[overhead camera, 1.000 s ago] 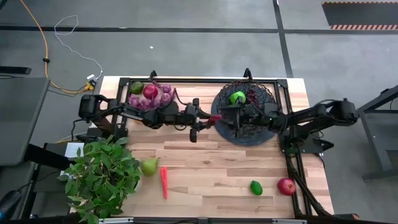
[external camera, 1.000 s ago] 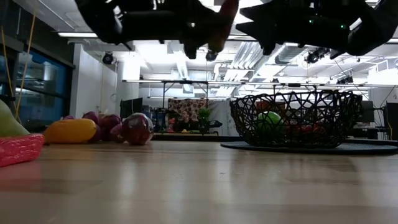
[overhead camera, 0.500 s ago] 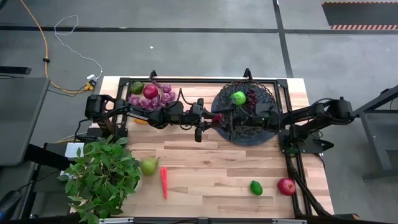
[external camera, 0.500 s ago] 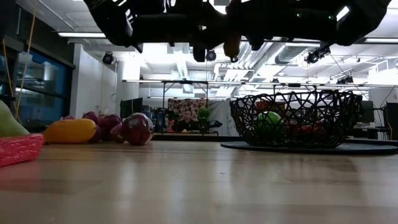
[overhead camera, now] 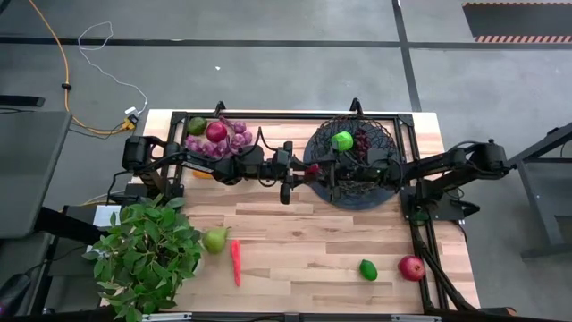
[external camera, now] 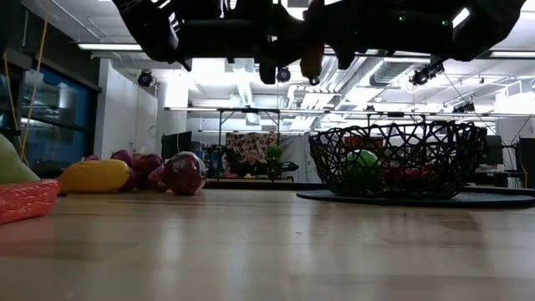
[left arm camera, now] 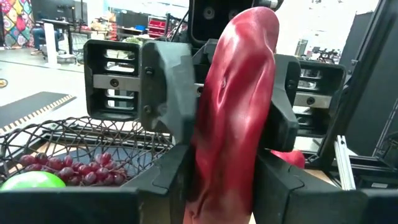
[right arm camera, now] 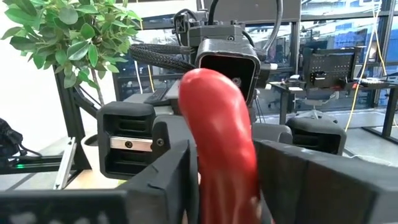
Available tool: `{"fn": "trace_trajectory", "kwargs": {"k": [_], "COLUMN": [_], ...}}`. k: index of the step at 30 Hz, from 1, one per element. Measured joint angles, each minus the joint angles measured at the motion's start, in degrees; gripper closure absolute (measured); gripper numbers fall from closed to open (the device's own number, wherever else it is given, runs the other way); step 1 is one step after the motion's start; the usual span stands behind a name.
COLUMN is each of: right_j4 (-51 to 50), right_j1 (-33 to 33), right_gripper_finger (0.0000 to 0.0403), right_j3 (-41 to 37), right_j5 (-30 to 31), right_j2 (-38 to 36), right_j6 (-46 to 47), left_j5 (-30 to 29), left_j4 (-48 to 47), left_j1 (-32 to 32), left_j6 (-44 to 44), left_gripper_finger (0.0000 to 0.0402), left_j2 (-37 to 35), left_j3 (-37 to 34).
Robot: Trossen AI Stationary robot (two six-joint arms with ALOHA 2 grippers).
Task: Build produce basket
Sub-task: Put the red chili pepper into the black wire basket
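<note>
A red chilli pepper stands upright in the air beside the left rim of the black wire basket, held in my left gripper. My left gripper reaches in level from the left and is shut on it. My right gripper reaches across the basket from the right and is closing on it. In the basket lie a green lime and purple grapes. In the low view the chilli hangs below the dark grippers. My left gripper pinches the chilli's two sides between its fingers, coming level from the table's left and lying across it. The chilli stands upright, its upper end above the fingers, clear of the table. My right gripper is closing on the same chilli by its sides, its fingers level from the table's right and across the chilli. In the left wrist view these fingers flank the chilli's middle. The chilli is clear of the basket and table.
More produce lies at the far left: grapes, an apple, a lime. Near the front edge lie a pear, a second chilli, a lime and an apple. A leafy potted plant stands at the near left.
The two grippers have drawn together over the basket's left rim: the left one went a little toward the right with the chilli, the right one toward it. The chilli has gone from tilted to upright. Both have hardly moved for the last half second, but the right one is still closing on the chilli.
</note>
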Motion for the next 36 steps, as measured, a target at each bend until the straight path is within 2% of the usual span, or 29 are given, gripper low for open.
{"fn": "trace_trajectory", "kwargs": {"k": [7, 16, 21, 28, 31, 36], "right_j4": [0.0, -0.3, -5.9, -19.5, -27.4, -37.7], "right_j1": [0.0, -0.1, -1.2, -3.6, -4.1, -4.3], "right_gripper_finger": [0.0319, 0.0335, 0.0336, 0.0336, 0.0336, 0.0336], "right_j3": [0.0, 0.0, 0.0, 0.0, 0.0, 0.0], "right_j5": [0.0, 0.0, 0.1, 1.1, 3.7, 6.4], "right_j2": [-0.1, -0.2, -3.0, -11.8, -16.5, -23.5], "right_j6": [0.0, -0.1, -1.5, -4.3, -5.6, -6.1], "left_j5": [0.1, 0.6, 1.3, 5.6, 5.7, 3.6], "left_j4": [-0.1, -1.0, -7.7, -20.3, -18.8, -5.8], "left_j1": [0.0, 0.4, 2.5, 5.2, 5.2, 5.4], "left_j6": [0.0, 0.9, 1.5, 3.6, 6.1, 8.0], "left_gripper_finger": [0.0263, 0.0187, 0.0163, 0.0159, 0.0160, 0.0160], "left_j2": [0.0, -0.6, -6.2, -15.7, -19.8, -27.1], "left_j3": [0.0, 0.0, 0.1, -0.5, -5.2, -18.1]}}
